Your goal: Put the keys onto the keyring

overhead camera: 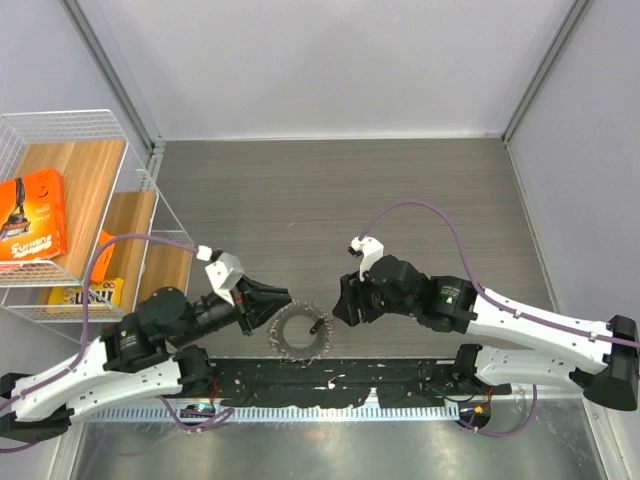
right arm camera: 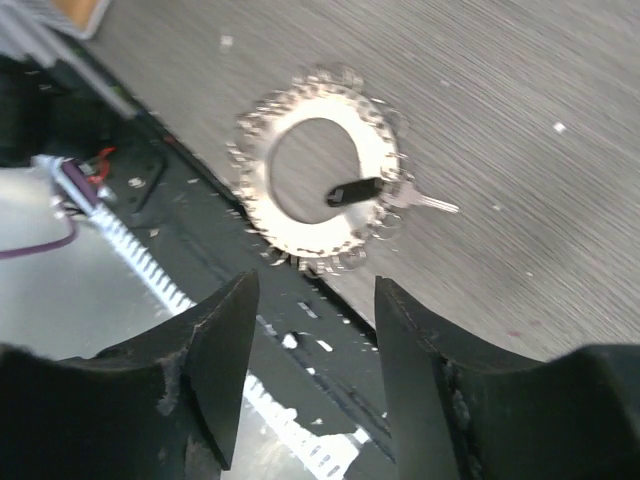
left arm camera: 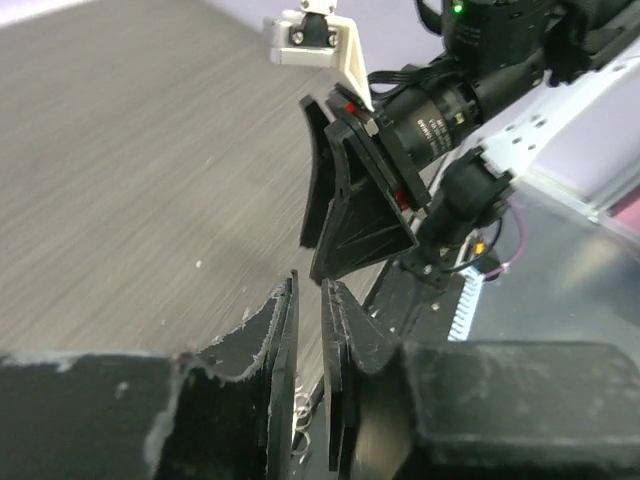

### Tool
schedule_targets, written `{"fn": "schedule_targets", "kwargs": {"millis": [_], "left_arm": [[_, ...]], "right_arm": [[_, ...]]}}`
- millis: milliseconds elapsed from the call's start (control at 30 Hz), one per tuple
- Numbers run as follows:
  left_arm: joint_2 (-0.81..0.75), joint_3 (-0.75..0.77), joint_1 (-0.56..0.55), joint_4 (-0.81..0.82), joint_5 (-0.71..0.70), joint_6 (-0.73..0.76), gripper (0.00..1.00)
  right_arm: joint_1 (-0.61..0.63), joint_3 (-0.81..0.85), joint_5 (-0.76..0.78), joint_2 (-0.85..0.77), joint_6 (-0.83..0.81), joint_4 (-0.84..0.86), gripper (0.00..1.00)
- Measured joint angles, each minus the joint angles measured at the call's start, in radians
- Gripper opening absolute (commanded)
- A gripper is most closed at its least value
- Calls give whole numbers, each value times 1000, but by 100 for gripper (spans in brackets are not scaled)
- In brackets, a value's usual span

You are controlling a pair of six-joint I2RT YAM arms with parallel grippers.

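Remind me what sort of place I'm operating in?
Most likely a lab robot cell rather than a home or shop: a bare wood-grain tabletop boxed in by plain panel walls with metal corner posts, and a white wire rack of boxed goods at the left side.

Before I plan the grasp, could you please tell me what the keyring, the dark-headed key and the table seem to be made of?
The keyring with its keys: bright silvery metal, judging by the shiny glints. The dark-headed key: silvery metal blade, matte black head, probably plastic. The table: grey wood-grain surface, matte, possibly laminate.
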Motion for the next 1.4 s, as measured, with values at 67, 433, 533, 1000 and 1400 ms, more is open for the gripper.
{"fn": "schedule_targets", "kwargs": {"millis": [67,433,533,1000,1400], "left_arm": [[37,-13,0,-24,-47,-28,35],[168,-64,0,-37,-141,-105,41],[180,-68,0,-31,-142,-109,41],[183,-80,0,-11,-142,-112,42],[165,-91,0,-10,-142,-95,43]], "right_arm": [[-44,-47,0,8,14,11,60],[-95,-94,-10,226,28,177,61],[-109,-94,-8,300,20,210,61],[-119,-56,-11,574,13,303,60],[-115,-24,-28,599,-11,283,56]]}}
